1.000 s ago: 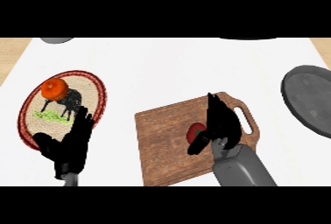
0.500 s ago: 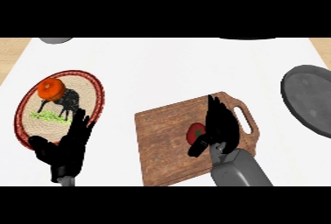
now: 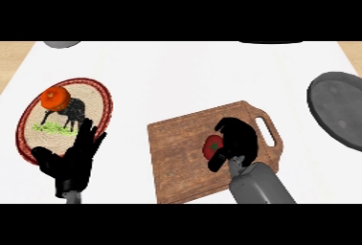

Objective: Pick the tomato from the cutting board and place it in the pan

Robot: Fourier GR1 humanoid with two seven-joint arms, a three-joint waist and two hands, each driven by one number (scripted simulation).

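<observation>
A white counter (image 3: 184,76) seen from above holds one wooden cutting board (image 3: 180,153), lying at an angle near the middle, its handle slot at the far right corner. On the board, near its middle, sits one red tomato (image 3: 212,145) with a small green stem spot facing up; it looks roundish, so no long axis can be made out. The robot's right hand (image 3: 237,139) comes in from the near edge and lies over the tomato, its black fingers curled round the tomato's far and right sides, hiding part of it. At the right edge of the counter, well apart from the board, sits one dark grey pan (image 3: 339,112), partly cut off by the view. On the left lies one round plate (image 3: 63,119) with a red rim and a dark animal picture, and one orange fruit (image 3: 55,97) rests on its far part. The left hand (image 3: 71,160) rests open at the plate's near edge, fingers straight and spread, holding nothing.
</observation>
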